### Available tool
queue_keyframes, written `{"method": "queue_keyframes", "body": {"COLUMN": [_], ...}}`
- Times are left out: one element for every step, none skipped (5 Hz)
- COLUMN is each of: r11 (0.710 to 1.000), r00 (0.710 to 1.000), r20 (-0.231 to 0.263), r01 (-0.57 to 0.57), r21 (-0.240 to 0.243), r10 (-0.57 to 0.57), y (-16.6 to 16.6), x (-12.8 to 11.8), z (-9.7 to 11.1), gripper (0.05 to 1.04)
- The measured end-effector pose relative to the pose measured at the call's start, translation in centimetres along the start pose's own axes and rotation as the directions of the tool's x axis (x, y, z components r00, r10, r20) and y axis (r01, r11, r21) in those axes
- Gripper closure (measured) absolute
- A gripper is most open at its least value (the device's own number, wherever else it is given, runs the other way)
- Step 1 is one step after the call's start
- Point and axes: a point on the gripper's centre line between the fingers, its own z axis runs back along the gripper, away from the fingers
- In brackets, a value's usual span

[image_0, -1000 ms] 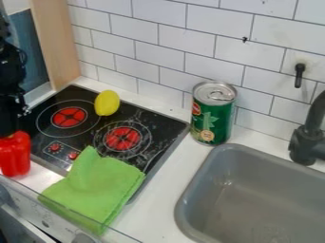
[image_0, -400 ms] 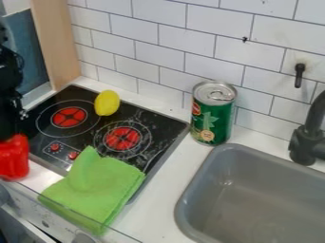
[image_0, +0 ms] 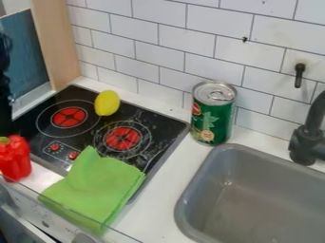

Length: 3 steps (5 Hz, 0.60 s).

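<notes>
At the left edge, a black claw (image_0: pixel 4 129), mostly cut off and dark; can't tell if spread, pressed together or pinching. Just under that, on the near left, a shiny red pepper (image_0: pixel 15 160) with a bit of green on top, left side cut off; hard to tell if touching the white counter (image_0: pixel 160 199). Next, a black stove (image_0: pixel 86 135) with two red rings, one little part of the near side hidden under a green cloth (image_0: pixel 95 187). On the far side of the stove, a yellow lemon (image_0: pixel 107 103), all in sight. Farther right, a tall green can (image_0: pixel 213 116), standing up near the tile wall (image_0: pixel 158 61). Then a big gray sink (image_0: pixel 244 190), cut off at the right and near edges. On the far right, a black tap (image_0: pixel 307 140), also partly cut off.
</notes>
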Motion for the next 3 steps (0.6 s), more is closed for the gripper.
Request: {"method": "queue_keyframes", "body": {"r11": [0.995, 0.973, 0.957], "r00": [0.994, 0.972, 0.959], "r20": [0.044, 0.088, 0.062], "r01": [0.099, 0.209, 0.270], "r21": [0.025, 0.094, 0.102], "r10": [-0.100, -0.217, -0.277], "y": [-1.9, -4.1, -5.0], "x": [2.2, 5.3, 6.8], "z": [1.9, 2.5, 1.1], "gripper": [0.074, 0.079, 0.082]}}
